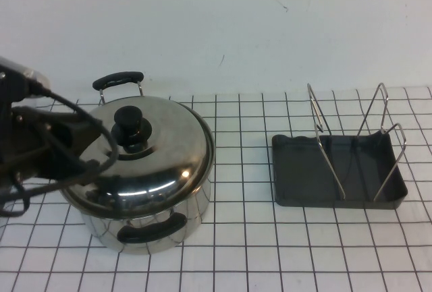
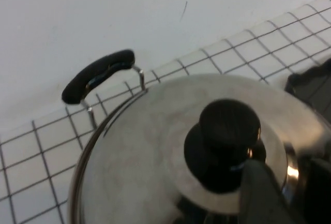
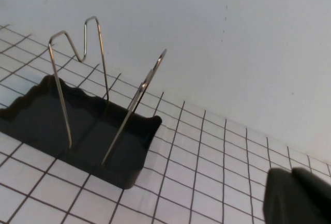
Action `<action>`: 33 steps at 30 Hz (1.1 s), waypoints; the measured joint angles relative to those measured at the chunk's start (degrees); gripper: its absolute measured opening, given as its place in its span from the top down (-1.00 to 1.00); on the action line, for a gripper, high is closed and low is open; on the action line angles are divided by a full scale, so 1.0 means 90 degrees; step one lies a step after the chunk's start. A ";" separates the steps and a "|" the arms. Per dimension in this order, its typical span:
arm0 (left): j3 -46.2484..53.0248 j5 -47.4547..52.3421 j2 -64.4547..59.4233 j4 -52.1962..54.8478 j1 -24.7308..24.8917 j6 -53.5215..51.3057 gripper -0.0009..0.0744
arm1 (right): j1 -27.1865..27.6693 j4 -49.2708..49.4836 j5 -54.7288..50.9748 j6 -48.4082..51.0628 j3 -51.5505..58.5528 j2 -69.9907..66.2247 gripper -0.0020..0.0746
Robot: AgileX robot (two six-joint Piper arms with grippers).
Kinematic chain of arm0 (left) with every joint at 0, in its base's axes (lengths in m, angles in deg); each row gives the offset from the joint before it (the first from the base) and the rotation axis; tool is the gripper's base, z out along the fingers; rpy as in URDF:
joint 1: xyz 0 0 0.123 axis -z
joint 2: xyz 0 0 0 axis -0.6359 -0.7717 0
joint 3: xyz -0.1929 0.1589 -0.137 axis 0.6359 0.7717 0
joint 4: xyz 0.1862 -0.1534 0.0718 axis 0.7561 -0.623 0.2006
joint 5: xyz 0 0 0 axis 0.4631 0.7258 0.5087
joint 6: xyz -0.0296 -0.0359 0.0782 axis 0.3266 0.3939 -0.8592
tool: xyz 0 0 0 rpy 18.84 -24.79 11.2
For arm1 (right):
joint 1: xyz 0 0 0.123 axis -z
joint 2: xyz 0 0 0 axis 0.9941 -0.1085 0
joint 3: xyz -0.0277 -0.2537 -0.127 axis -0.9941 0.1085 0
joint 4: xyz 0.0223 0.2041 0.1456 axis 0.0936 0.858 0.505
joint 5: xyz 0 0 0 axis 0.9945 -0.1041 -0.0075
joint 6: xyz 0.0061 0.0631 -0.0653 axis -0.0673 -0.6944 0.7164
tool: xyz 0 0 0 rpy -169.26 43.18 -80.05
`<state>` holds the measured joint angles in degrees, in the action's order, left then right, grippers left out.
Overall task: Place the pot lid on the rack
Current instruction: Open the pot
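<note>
pot lid point(image 1: 152, 154) sits on pot point(image 1: 145, 221), rack point(image 1: 337, 170) well apart; left gripper point(image 2: 279, 193) beside knob point(image 1: 132, 127), right gripper point(image 3: 297, 195) near rack, left fingers partly open and opening, right fingers shut and empty; recommend centring on knob before closing.

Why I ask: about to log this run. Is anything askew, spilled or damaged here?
The pot lid sits slightly tilted on the pot; nothing spilled or damaged. The rack stands upright, empty. The left gripper is beside the knob; the right gripper is off the rack.
</note>
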<state>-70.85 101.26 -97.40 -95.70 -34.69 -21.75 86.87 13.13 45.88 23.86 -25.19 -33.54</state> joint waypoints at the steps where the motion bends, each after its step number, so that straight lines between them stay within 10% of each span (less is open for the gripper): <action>1: -0.0058 0.0000 -0.0170 -0.0562 0.0000 -0.0423 0.47 | 0.0000 0.0000 0.0000 0.0016 0.0000 0.0000 0.95; 6: -0.0223 0.0025 -0.0857 -0.2884 0.0000 -0.2488 -0.41 | 0.0000 0.0013 -0.0003 0.0041 0.0000 0.0000 0.95; 9: -0.0223 0.0206 -0.1212 -0.3477 0.0000 -0.3436 -0.60 | 0.0000 0.0014 -0.0014 0.0055 0.0000 0.0000 0.95; 22: -0.0471 0.0424 -0.2272 -0.3678 0.0010 -0.4405 -0.66 | 0.0000 0.0039 0.0064 0.0108 0.0012 0.0000 0.95; 33: -0.0535 0.0597 -0.2591 -0.3834 0.0010 -0.4578 -0.25 | 0.0000 0.0039 0.0094 0.0108 0.0012 0.0000 0.95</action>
<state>-75.67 106.63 -120.72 -130.21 -34.60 -62.95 86.87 13.48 46.72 24.83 -25.08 -33.54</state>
